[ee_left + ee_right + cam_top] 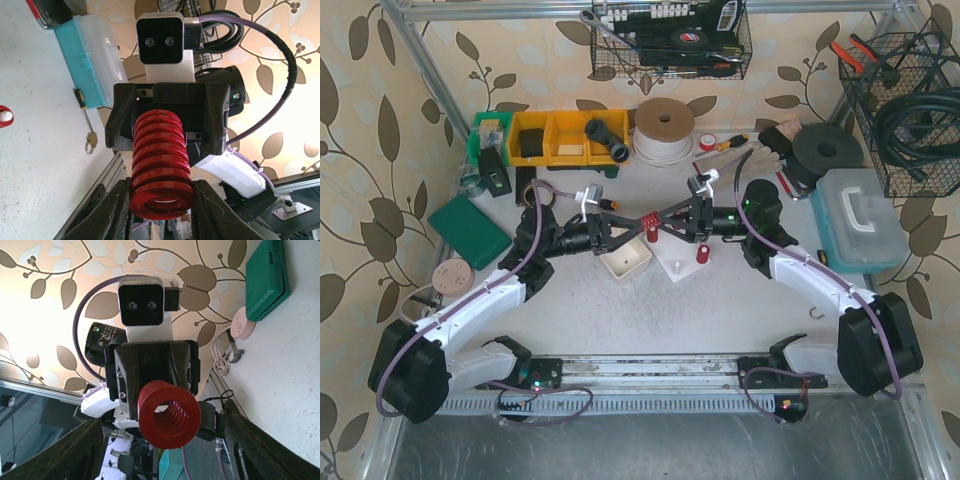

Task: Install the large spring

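Note:
The large red spring (648, 224) hangs in the air over the table's middle, between my two grippers. My left gripper (161, 200) is shut on it: both ribbed fingers press the coils at the spring's (160, 155) near end. The spring's other end points into my right gripper (162, 440), whose fingers stand wide apart on either side of the spring (169, 414) without touching it. In the top view the left gripper (636, 229) and the right gripper (666, 221) meet tip to tip. A white base with a post (675, 267) lies on the table just below them.
A small white tray (625, 260) and a small red cylinder (703, 254) sit under the grippers. A teal case (860, 225) is at the right, a green case (470, 230) at the left. Yellow bins (565, 138) and a white roll (663, 130) stand at the back.

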Robot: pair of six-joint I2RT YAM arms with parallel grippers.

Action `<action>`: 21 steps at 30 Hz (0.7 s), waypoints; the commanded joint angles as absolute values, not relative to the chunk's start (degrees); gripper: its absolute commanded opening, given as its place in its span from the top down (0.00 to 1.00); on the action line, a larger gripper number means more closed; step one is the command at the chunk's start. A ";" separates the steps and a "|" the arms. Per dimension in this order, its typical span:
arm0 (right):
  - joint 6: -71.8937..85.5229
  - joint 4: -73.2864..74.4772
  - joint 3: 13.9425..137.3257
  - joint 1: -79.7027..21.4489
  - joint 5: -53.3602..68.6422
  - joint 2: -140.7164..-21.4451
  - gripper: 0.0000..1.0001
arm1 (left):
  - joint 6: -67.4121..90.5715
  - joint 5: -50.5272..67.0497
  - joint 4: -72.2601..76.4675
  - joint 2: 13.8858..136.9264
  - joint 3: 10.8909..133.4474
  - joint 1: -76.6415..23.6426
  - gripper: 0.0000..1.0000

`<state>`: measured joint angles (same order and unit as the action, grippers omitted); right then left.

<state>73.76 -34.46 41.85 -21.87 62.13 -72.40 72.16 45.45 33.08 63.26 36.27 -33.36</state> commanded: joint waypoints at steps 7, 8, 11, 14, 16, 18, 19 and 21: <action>74.66 -36.22 45.13 -22.15 61.87 -73.83 0.35 | 74.23 47.10 40.43 61.93 36.43 -33.29 1.00; 75.11 -36.83 45.17 -22.16 61.94 -73.94 0.36 | 74.25 47.19 40.45 61.88 36.29 -33.24 1.00; 75.75 -37.61 45.55 -22.24 62.26 -74.27 0.39 | 74.25 47.20 40.41 61.79 35.81 -33.33 1.00; 75.72 -37.41 46.06 -22.43 62.80 -74.49 0.42 | 74.27 47.28 40.75 61.96 35.68 -33.42 1.00; 75.12 -36.39 46.55 -22.65 63.22 -74.44 0.45 | 74.27 47.20 40.78 62.13 35.77 -33.48 1.00; 74.03 -34.66 46.92 -22.88 63.28 -74.21 0.48 | 74.18 47.19 40.86 62.50 35.95 -33.61 1.00; 73.68 -34.25 47.07 -23.02 63.33 -74.11 0.48 | 74.22 47.20 40.99 62.63 36.07 -33.58 1.00; 73.13 -33.31 47.40 -23.40 63.45 -74.12 0.49 | 74.27 47.11 41.20 62.88 36.25 -33.74 1.00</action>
<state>75.02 -34.22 45.25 -22.50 62.17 -74.11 74.06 45.65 36.53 63.26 35.33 -33.39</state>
